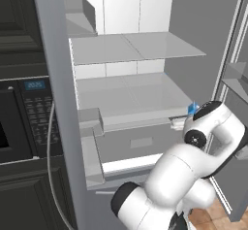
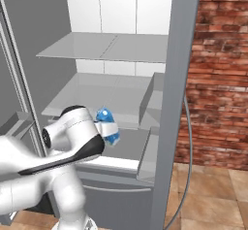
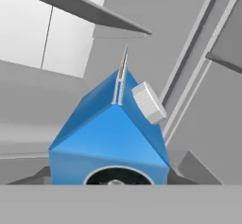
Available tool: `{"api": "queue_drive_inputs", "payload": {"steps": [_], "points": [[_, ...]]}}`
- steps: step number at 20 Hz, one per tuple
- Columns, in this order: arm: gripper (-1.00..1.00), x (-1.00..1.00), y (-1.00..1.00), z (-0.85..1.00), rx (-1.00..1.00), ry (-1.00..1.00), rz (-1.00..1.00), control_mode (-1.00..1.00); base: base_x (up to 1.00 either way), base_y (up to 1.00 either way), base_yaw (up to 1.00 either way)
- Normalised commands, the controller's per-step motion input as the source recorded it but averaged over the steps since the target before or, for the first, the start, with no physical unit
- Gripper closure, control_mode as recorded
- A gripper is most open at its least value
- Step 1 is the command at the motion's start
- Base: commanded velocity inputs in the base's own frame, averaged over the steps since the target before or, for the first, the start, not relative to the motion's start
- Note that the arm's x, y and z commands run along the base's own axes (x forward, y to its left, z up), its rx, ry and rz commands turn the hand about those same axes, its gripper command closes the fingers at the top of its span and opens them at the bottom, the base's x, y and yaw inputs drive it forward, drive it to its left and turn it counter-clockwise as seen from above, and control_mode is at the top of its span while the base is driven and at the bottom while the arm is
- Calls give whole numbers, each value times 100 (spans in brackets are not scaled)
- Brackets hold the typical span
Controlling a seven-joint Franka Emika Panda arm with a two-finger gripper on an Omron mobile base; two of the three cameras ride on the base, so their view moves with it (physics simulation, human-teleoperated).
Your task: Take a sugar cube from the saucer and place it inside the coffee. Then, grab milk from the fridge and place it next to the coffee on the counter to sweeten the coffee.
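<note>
The milk [image 2: 107,125], a small blue carton with a white cap, hangs tilted in front of the lower shelf's edge inside the open fridge [image 2: 121,54]. My gripper [image 2: 109,127] is shut on it at the end of the white arm. In the left base view a blue corner of the milk [image 1: 193,108] peeks out behind the wrist. In the hand view the milk [image 3: 111,133] sits very close with its gabled top pointing away, and it hides my fingertips. The coffee, saucer, sugar cube and counter are out of view.
Two flat shelves [image 1: 135,47] and pale drawers [image 1: 140,144] fill the fridge's white interior. The open fridge door [image 1: 235,78] stands close beside the arm. A black built-in microwave [image 1: 19,122] lies left of the fridge, and a brick wall [image 2: 223,69] to its right.
</note>
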Motion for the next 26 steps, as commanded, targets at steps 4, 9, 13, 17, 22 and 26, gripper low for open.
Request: {"api": "queue_drive_inputs", "payload": {"steps": [4,9,13,17,22,26], "points": [[100,-56,30,100,28,20,0,-100,0,0,0],[100,-44,47,57,15,19,4,-100,0,0,0],[100,-40,55,-1,-1,12,0,-100,0,0,0],[100,-21,29,-10,0,5,4,-100,0,0,0],[100,-23,30,-10,0,7,7,-100,0,0,0],[100,0,0,0,0,0,0,100,-86,53,19]]}}
